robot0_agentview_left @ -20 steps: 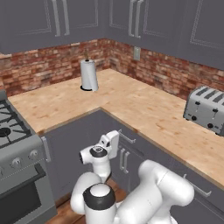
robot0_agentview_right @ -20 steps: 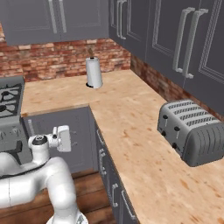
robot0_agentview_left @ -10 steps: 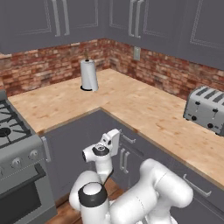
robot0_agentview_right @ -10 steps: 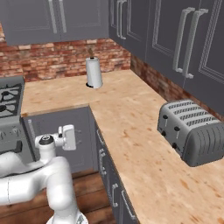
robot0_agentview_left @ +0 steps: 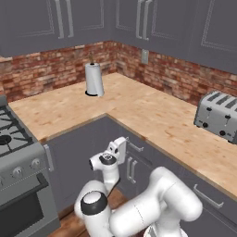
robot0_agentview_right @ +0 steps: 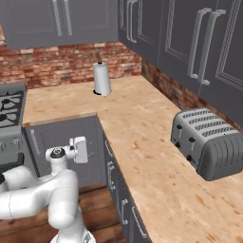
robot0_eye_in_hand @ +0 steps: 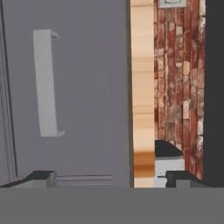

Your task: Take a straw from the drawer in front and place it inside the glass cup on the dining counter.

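l-shaped wood worktop [robot0_agentview_left: 139, 111] with red brick backsplash [robot0_agentview_left: 51, 69] behind it. white paper towel roll [robot0_agentview_left: 94, 79] stands upright near the corner. silver four-slot toaster [robot0_agentview_right: 211, 142] sits on the right run. gas stove [robot0_agentview_left: 14, 152] at the left end. grey upper cabinets [robot0_agentview_right: 190, 42] with bar handles, grey lower cabinets [robot0_agentview_left: 78, 152] below.
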